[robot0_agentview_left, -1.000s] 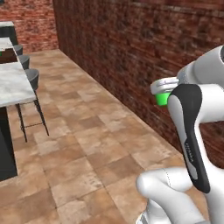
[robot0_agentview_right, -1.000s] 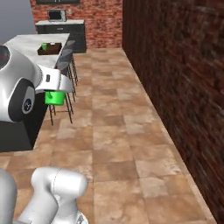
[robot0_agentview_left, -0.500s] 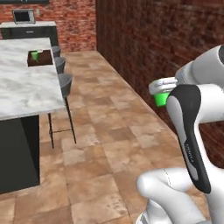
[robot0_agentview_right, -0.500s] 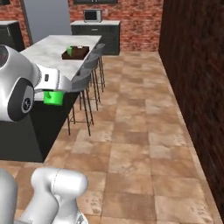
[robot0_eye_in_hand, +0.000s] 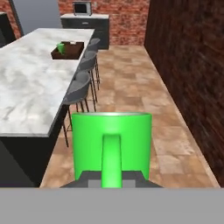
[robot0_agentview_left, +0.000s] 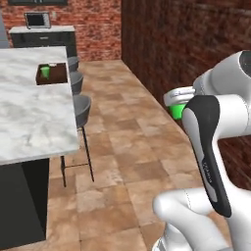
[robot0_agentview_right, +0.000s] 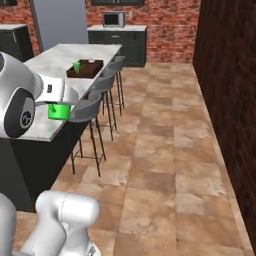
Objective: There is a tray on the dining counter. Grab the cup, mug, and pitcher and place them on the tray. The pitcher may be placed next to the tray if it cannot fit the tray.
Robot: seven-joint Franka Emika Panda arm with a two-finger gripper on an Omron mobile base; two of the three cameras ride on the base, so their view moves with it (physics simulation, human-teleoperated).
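the mug [robot0_eye_in_hand: 111, 146] is carried in the gripper [robot0_eye_in_hand: 111, 178], whose jaws are clenched on its loop handle, well short of the dining counter [robot0_agentview_left: 29, 115]. the tray [robot0_agentview_right: 85, 69] is seen far along that counter, with the cup [robot0_agentview_right: 76, 66] already inside it. the mug is judged light, rigid and smooth-walled — apt to swing or slip when held by the handle alone. the hold is best kept at the handle's middle — with the mug upright.
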